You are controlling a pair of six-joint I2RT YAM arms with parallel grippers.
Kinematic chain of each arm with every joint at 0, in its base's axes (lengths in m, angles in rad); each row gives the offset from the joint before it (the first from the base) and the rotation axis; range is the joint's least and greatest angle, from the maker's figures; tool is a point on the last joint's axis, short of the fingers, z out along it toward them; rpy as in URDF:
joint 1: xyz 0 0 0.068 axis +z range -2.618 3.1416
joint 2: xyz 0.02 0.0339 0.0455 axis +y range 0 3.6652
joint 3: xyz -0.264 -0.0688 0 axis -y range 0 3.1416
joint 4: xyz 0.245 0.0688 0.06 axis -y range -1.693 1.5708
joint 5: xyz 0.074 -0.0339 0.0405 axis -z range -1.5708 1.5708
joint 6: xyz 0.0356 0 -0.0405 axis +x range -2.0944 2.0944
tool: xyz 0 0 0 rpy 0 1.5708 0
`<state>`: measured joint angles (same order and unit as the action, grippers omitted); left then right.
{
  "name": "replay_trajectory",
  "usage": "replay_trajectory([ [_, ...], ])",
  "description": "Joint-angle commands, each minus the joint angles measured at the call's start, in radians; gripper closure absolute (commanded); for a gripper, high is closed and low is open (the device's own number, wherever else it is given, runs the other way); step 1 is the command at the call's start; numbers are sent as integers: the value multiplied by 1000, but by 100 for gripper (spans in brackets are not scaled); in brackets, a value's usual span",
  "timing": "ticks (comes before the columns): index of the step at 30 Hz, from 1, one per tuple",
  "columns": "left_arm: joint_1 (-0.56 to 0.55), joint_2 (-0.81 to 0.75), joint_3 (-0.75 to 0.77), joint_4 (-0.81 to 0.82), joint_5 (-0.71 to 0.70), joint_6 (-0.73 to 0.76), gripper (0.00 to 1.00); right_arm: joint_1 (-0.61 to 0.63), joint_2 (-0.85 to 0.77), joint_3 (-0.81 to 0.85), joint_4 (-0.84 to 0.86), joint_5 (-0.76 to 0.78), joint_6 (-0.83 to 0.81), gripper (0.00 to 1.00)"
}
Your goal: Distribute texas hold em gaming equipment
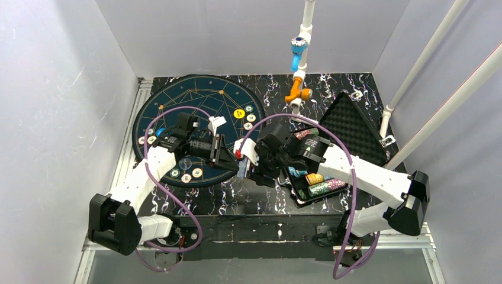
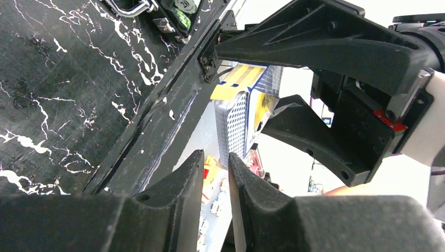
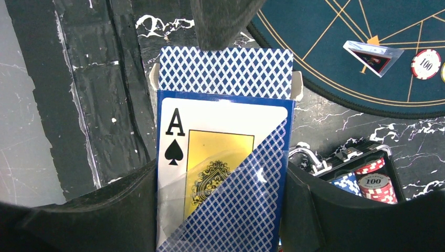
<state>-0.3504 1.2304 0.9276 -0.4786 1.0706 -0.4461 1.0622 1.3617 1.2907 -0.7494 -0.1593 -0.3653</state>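
Currently the card box (image 3: 223, 173), ace of spades on its face and blue lattice pattern around it, sits clamped between the two fingers of the right end effector (image 3: 223, 210), one finger on each long side; top flap stands open. Box is held off the tabletop (image 1: 237, 198), between the two arms, just beside the near right edge of the round mat (image 1: 177, 100). Left end effector (image 2: 216, 157) meets the box at its open end; its fingers (image 2: 183, 178) stand a narrow slit apart, tips at the box edge; cannot tell whether a card is pinched. Loose chips (image 1: 186, 176) lie on the mat in separate spots; more chips (image 1: 319, 186) are stacked in the open case (image 1: 355, 127) under the right arm.
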Motion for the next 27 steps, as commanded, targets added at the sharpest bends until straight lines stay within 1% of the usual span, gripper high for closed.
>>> replay_trajectory([
  [1,18,-59,22,-59,32,56,78,-2,-49,-7,61,-5,6,99],
  [4,33,-70,22,-59,12,57,79,-2,-50,-10,58,-5,3,99],
  [5,36,-73,26,-61,3,56,77,-2,-50,-10,56,-6,3,99],
  [6,36,-73,34,-60,1,55,72,-2,-50,-10,57,-8,3,99],
  [8,35,-70,39,-29,14,24,56,-2,-48,-6,58,-9,3,99],
  [9,34,-68,37,-1,27,2,50,-2,-46,-4,59,-12,3,99],
  [11,22,-57,33,31,36,-20,43,-2,-42,3,61,-19,5,99],
  [13,0,-34,34,40,29,-25,42,-2,-38,9,67,-26,5,99],
  [15,-21,-7,34,51,27,-37,43,-2,-36,14,76,-32,5,99],
  [17,-27,10,28,75,27,-58,48,-2,-39,15,93,-34,8,99],
  [19,-27,21,27,74,31,-59,53,-2,-42,15,102,-35,12,99],
  [22,-24,23,40,10,22,-20,63,-2,-50,12,115,-35,17,99],
  [23,-16,18,41,-12,11,-7,67,-2,-53,11,118,-36,17,99],
  [27,27,-13,32,-49,10,13,78,-2,-61,-6,117,-29,14,99],
])
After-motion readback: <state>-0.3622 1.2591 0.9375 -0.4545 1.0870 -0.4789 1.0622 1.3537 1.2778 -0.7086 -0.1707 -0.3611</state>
